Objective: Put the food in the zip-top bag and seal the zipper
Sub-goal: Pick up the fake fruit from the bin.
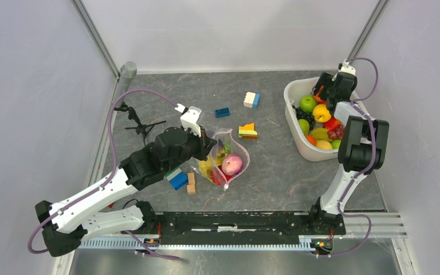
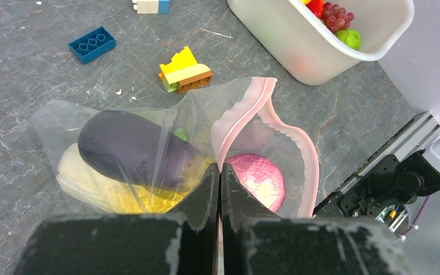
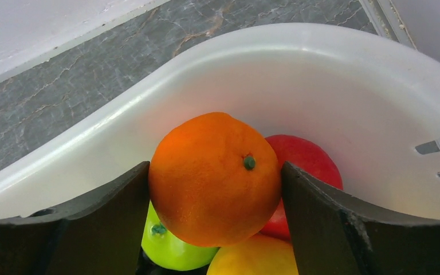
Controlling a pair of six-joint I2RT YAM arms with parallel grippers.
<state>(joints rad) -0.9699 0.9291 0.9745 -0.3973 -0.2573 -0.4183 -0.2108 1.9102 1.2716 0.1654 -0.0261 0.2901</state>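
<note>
Orange (image 3: 215,177) clamped in right gripper (image 3: 215,192) inside basket (image 3: 332,74), far-right corner of table (image 1: 275,172); left gripper (image 2: 220,172) pinched shut on zipper (image 2: 246,109) of zip-top bag (image 2: 57,114).

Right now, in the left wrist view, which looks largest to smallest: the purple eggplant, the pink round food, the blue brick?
1. purple eggplant
2. pink round food, partly hidden
3. blue brick, though it lies farther from the camera, so its true size is unsure

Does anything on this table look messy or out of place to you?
The toy bricks lie scattered around the bag, two right beside it, unlike the fruit kept in the tub. The bag's pink strip gapes wide, pinched at one spot by the left pincer. The right pincer holds an orange.
</note>
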